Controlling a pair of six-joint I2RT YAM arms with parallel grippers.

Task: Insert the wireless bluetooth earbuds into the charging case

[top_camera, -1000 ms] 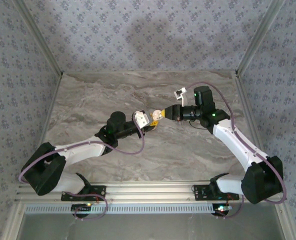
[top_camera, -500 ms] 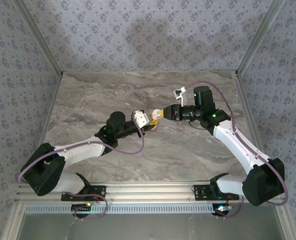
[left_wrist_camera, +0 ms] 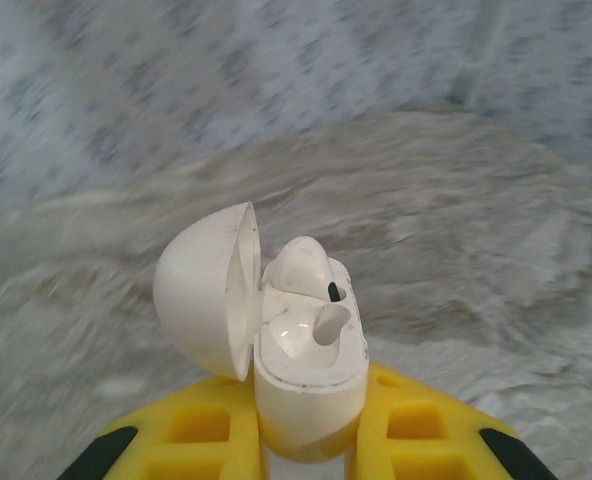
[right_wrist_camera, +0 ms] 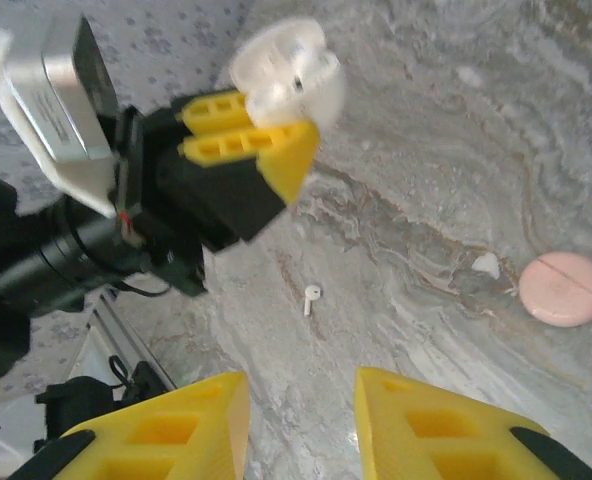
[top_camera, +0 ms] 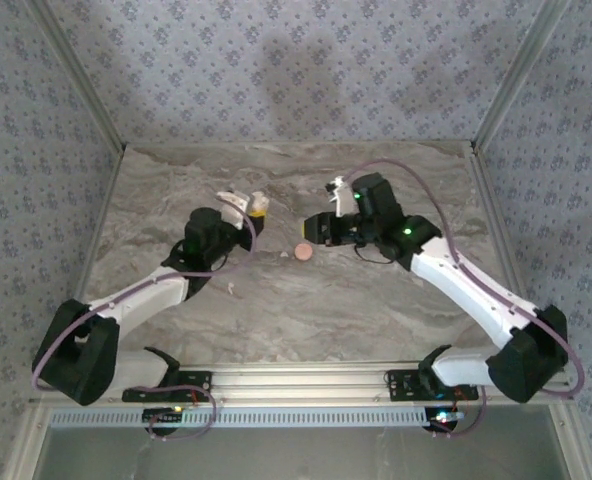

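The white charging case (left_wrist_camera: 311, 350) stands open, its lid (left_wrist_camera: 204, 290) swung to the left, and my left gripper (left_wrist_camera: 311, 390) is shut on its lower body. One earbud (left_wrist_camera: 298, 263) sits in the case's far slot; the near slot (left_wrist_camera: 328, 326) is an empty hole. In the top view that gripper (top_camera: 257, 209) holds the case (top_camera: 260, 199) up at centre-left. Another earbud (right_wrist_camera: 311, 297) lies loose on the marble, ahead of my right gripper (right_wrist_camera: 301, 388), which is open with nothing between its yellow fingers. From above, this earbud (top_camera: 231, 288) lies beside the left forearm, and the right gripper (top_camera: 312, 229) hovers at mid-table.
A round pink puck (right_wrist_camera: 563, 288) lies flat on the marble with a small white fleck (right_wrist_camera: 486, 264) next to it; from above the puck (top_camera: 303, 251) lies just below the right gripper. Patterned walls close in the table on three sides.
The two grippers, which met at mid-table, have pulled apart. The left one carried the case left and back, uncovering the pink puck. The right one opened and barely moved.
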